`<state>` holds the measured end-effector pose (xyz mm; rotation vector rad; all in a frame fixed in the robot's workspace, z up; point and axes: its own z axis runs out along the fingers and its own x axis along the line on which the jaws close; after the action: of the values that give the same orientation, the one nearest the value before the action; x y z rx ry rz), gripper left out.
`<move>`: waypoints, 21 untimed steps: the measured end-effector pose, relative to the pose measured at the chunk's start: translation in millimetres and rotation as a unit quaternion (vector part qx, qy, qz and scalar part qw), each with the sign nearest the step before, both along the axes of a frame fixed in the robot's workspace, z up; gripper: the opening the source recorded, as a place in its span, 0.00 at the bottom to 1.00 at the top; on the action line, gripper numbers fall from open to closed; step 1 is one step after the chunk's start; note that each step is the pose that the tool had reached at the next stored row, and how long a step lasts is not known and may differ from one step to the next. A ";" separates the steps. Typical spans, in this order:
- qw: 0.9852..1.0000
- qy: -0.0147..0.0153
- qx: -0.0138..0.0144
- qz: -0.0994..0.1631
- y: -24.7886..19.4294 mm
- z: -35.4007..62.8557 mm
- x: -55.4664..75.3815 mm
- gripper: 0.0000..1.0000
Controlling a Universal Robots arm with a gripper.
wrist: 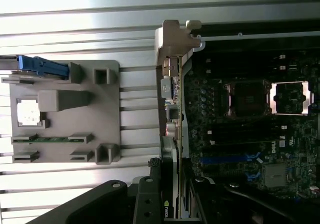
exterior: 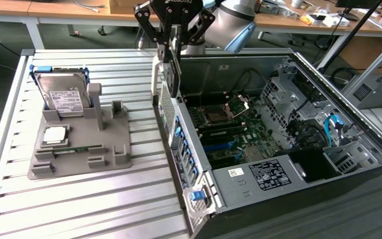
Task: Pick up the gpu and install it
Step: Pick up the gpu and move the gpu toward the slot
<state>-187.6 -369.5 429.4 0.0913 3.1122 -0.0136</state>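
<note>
The gpu [exterior: 171, 74] is a thin black card that hangs edge-on, with its silver-grey bracket [exterior: 155, 82] towards the exterior view's left. My gripper [exterior: 171, 42] is shut on its upper edge and holds it in the air over the left wall of the open computer case [exterior: 350, 144]. In the wrist view the gpu [wrist: 171, 111] runs out from between my fingertips [wrist: 172, 206], and its bracket end [wrist: 172, 38] lies over the case edge beside the motherboard [wrist: 250, 134].
On the slatted metal table [exterior: 91, 199], a grey holder tray [exterior: 115, 144] carries a silver hard drive [exterior: 61, 94], a processor chip [exterior: 53, 134] and a green memory stick [exterior: 78, 149]. Inside the case are the processor socket [exterior: 216, 115], blue slots [exterior: 221, 145] and cables [exterior: 334, 127].
</note>
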 end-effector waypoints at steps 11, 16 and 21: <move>1.000 0.000 0.000 0.000 -0.1 0.0 2.6 0.27; 1.000 0.000 0.000 0.000 -0.2 0.0 3.5 0.27; 1.000 0.000 0.000 0.000 -0.2 0.0 4.8 0.27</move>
<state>-182.8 -369.8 429.4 0.0913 3.1123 -0.0137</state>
